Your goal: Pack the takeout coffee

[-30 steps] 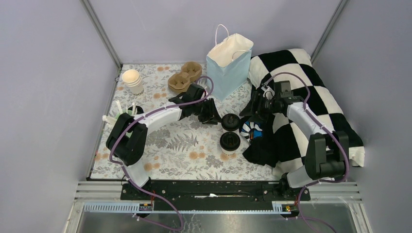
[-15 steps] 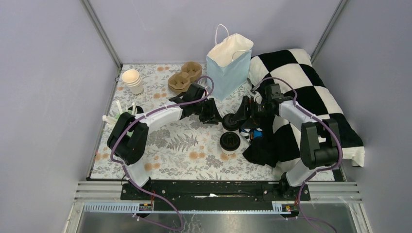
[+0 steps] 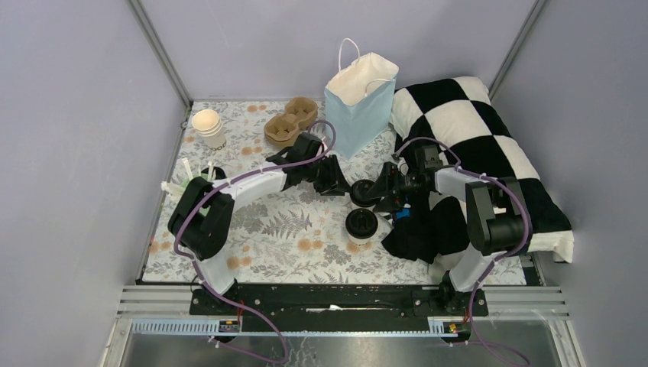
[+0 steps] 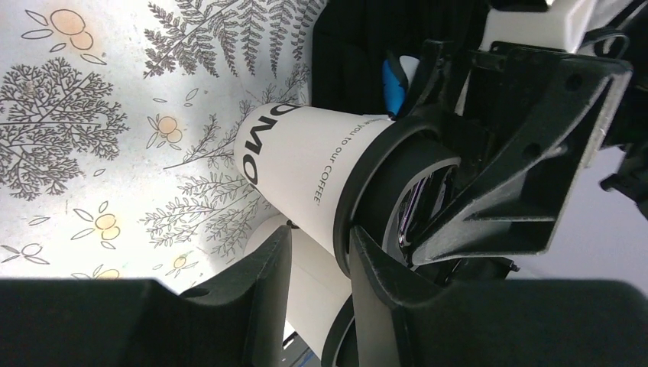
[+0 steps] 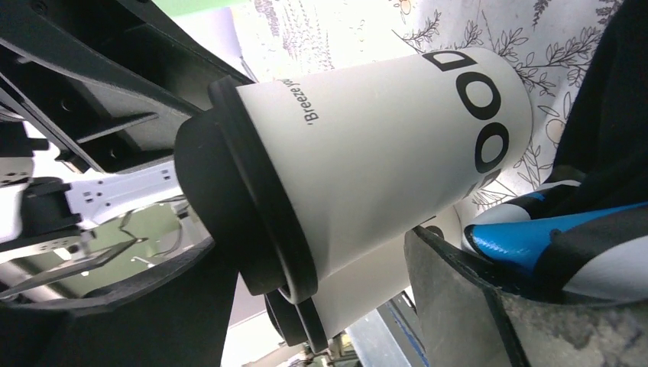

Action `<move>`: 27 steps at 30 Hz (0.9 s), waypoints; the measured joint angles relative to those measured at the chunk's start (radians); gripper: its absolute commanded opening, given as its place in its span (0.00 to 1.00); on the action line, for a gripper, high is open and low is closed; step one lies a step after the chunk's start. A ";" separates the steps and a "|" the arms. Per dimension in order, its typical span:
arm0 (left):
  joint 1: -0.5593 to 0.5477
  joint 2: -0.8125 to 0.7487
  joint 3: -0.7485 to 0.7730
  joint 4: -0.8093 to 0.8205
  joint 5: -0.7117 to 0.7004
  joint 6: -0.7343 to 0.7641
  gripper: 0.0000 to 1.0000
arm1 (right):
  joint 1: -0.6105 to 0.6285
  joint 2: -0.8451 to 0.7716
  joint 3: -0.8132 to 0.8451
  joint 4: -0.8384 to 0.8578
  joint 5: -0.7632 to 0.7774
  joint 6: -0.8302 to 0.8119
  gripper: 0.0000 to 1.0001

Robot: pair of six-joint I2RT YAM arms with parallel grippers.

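Two white paper cups with black lids stand on the floral mat. The far cup [image 3: 361, 192] sits between my two grippers; the near cup [image 3: 361, 224] stands just in front of it. My right gripper [image 3: 379, 190] is open, its jaws wide on either side of the far cup [image 5: 382, 153]; I cannot see them pressing it. My left gripper [image 3: 341, 186] is open by a narrow gap and empty, its tips right at the far cup's lid [image 4: 306, 168]. The near cup shows behind in both wrist views [image 4: 325, 287] [image 5: 367, 287]. The blue paper bag [image 3: 358, 103] stands open at the back.
A brown cup carrier [image 3: 290, 121] lies left of the bag. A stack of cream cups [image 3: 208, 127] and a green cup with sticks [image 3: 200, 176] stand far left. A black-and-white checkered cloth [image 3: 481, 145] covers the right side, with a blue-striped object [image 3: 399, 208] at its edge.
My right gripper has swung left off the checkered cloth and come up to the far cup. My left gripper and both cups have stayed in place.
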 measured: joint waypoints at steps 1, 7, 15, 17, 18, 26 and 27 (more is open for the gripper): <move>0.000 0.000 -0.007 0.014 0.002 -0.003 0.35 | -0.005 0.008 -0.009 0.017 -0.015 0.015 0.79; 0.002 -0.010 -0.064 0.113 0.015 -0.018 0.35 | -0.035 0.034 -0.069 0.121 -0.079 0.079 0.78; -0.010 -0.048 -0.146 0.234 -0.017 -0.005 0.34 | -0.035 -0.015 -0.148 0.239 -0.051 0.132 0.85; -0.015 -0.044 -0.132 0.220 -0.029 0.009 0.34 | -0.035 -0.024 -0.150 0.241 -0.040 0.134 0.86; -0.019 -0.039 -0.122 0.210 -0.037 0.016 0.34 | -0.035 -0.029 -0.151 0.248 -0.037 0.137 0.87; -0.029 -0.015 -0.081 0.186 -0.060 0.027 0.34 | -0.039 -0.064 -0.169 0.308 -0.027 0.189 0.97; -0.030 -0.011 -0.074 0.185 -0.063 0.027 0.34 | -0.039 -0.070 -0.169 0.310 -0.023 0.192 0.97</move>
